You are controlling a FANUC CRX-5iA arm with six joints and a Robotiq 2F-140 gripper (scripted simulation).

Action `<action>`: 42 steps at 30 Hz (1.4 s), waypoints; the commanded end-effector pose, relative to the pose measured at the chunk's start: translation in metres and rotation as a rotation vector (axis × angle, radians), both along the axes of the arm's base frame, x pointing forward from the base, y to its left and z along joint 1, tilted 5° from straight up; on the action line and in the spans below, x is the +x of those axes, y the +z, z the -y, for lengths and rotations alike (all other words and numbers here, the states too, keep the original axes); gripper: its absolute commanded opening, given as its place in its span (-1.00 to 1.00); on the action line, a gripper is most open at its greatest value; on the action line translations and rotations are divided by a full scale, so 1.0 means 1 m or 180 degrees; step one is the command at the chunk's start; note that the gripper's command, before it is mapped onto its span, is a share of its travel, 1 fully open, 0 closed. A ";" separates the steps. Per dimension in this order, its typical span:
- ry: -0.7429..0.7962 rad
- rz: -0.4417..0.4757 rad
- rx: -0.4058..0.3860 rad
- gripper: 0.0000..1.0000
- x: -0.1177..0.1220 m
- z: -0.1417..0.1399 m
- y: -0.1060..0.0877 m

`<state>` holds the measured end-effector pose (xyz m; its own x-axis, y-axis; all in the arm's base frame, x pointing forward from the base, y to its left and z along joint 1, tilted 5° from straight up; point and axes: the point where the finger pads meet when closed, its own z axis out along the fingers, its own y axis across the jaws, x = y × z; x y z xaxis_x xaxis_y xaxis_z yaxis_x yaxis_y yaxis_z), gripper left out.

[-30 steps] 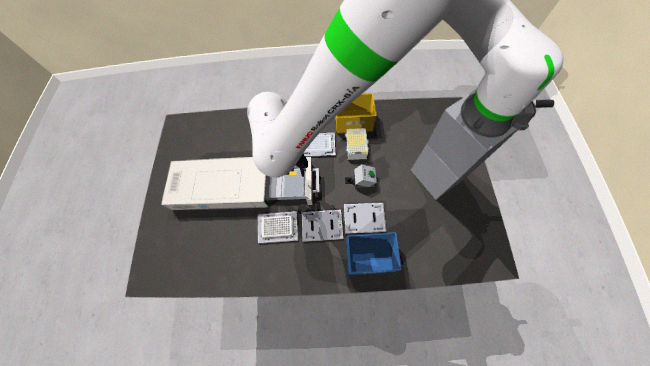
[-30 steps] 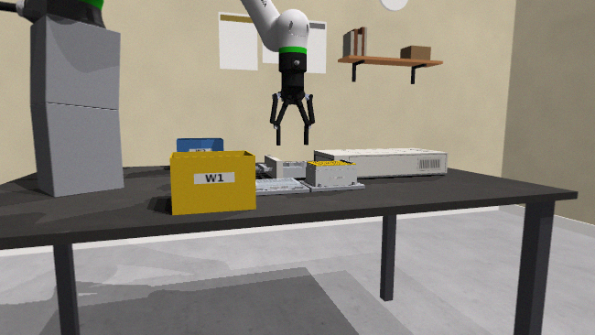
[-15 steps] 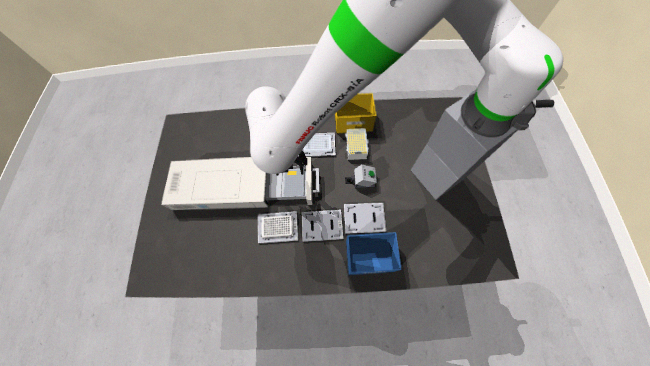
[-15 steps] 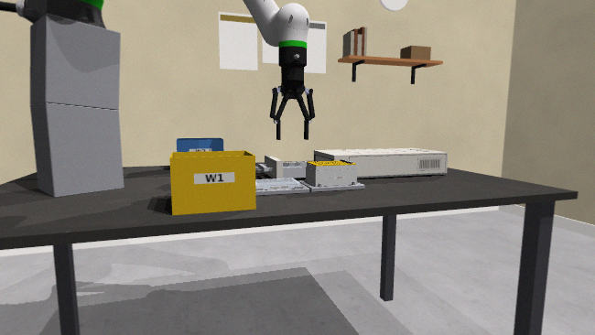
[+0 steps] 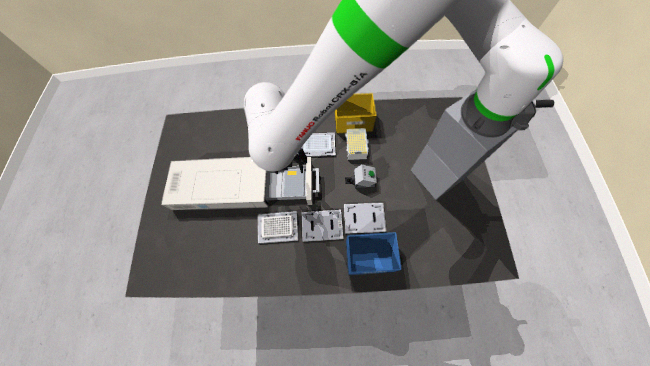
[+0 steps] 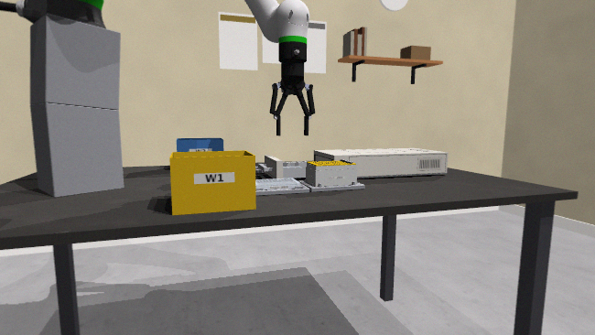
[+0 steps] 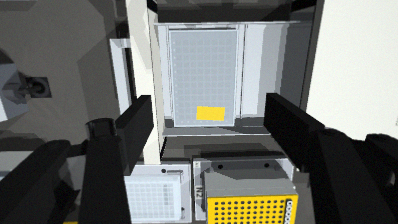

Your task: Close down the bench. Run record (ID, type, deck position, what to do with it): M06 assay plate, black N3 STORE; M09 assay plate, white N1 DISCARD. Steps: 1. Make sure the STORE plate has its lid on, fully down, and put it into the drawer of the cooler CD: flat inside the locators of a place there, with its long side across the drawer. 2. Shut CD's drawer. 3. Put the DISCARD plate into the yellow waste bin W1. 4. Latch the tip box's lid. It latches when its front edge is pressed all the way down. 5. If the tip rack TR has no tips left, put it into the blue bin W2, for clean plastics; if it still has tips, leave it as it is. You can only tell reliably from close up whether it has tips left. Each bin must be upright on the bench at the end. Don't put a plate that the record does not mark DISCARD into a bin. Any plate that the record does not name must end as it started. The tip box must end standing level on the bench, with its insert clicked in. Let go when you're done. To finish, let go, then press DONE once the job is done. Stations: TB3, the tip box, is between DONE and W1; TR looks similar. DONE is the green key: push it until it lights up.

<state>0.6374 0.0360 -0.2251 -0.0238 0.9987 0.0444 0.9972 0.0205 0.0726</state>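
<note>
I had the gripper [image 6: 291,129] hanging well above the bench [image 6: 412,194], fingers spread partway with nothing between them. It sat high over the open drawer [image 5: 287,185] of the cooler [image 5: 215,184].

Through the wrist camera I looked straight down into that drawer. A lidded plate [image 7: 203,75] with a yellow tag [image 7: 210,113] lay flat inside it, between the drawer's side rails. The plate's colour under the lid I could not tell. The drawer was pulled out, its front panel [image 5: 309,180] standing well clear of the cooler body.

Lower in the wrist view I saw the white plate [image 7: 152,197] on its deck place, and just beside it a tip box [image 7: 250,197] with a yellow insert full of dark holes. From the top view another tip box [image 5: 357,142] stood between the yellow bin [image 5: 355,114] and the green key [image 5: 366,176]. The white plate [image 5: 319,144] lay left of it, near the arm's elbow.

On the near row I counted a second tip rack [image 5: 277,226] by the cooler, then two bare deck places [image 5: 322,225] and [image 5: 365,217]. The blue bin [image 5: 373,253] stood upright next to them. In the exterior view the yellow bin [image 6: 212,182] was upright too, showing its W1 label.
</note>
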 end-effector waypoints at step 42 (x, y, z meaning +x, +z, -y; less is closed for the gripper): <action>0.0000 0.0006 0.0001 -0.80 -0.135 0.001 -0.047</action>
<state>0.5124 0.0351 -0.2687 -0.0239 0.9987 0.0450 0.9972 0.0206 0.0717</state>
